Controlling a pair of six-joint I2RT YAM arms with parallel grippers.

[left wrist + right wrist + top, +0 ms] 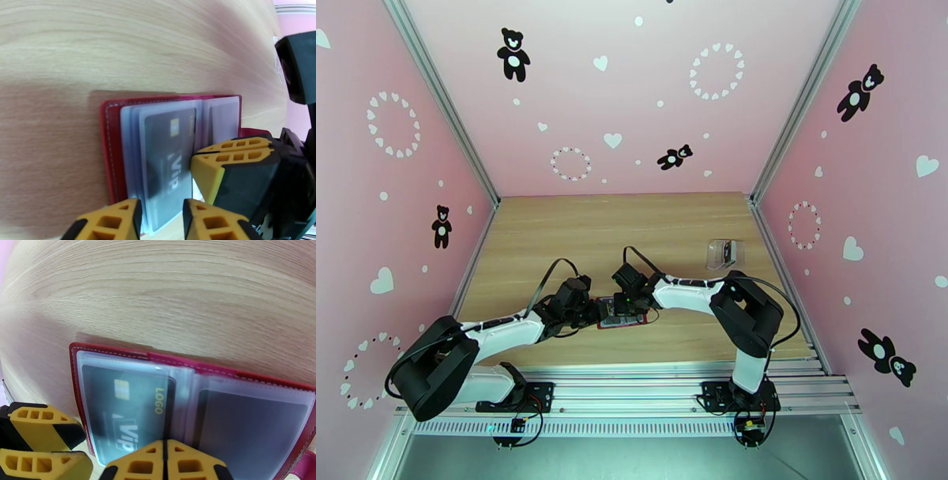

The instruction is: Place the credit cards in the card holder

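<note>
Wooden table (632, 221): both arms reach inward and meet over the card holder (622, 314). It lies open near the front edge, roughly midway between the two bases. The clear plastic box (724, 253) sits well apart at back right, with something dark inside that is too small to name.

Wrist views of the holder: red cover flat on the wood, clear sleeves facing up. The VIP card (126, 413), dark, is seated in a sleeve on the half nearer the left gripper (160, 221). A second dark card (252, 429) fills a sleeve on the other half.

The right gripper (165, 461) has its fingers pressed together, nothing seen between them, tips at the holder's near edge by the spine. Judgement: it pins the pages so the holder cannot fold shut.

Left gripper: fingers apart, with the near edge of the VIP card's sleeve in the gap. Whether they nip it I cannot tell. Judgement: it is placed to steady the sleeve or seat the card.
</note>
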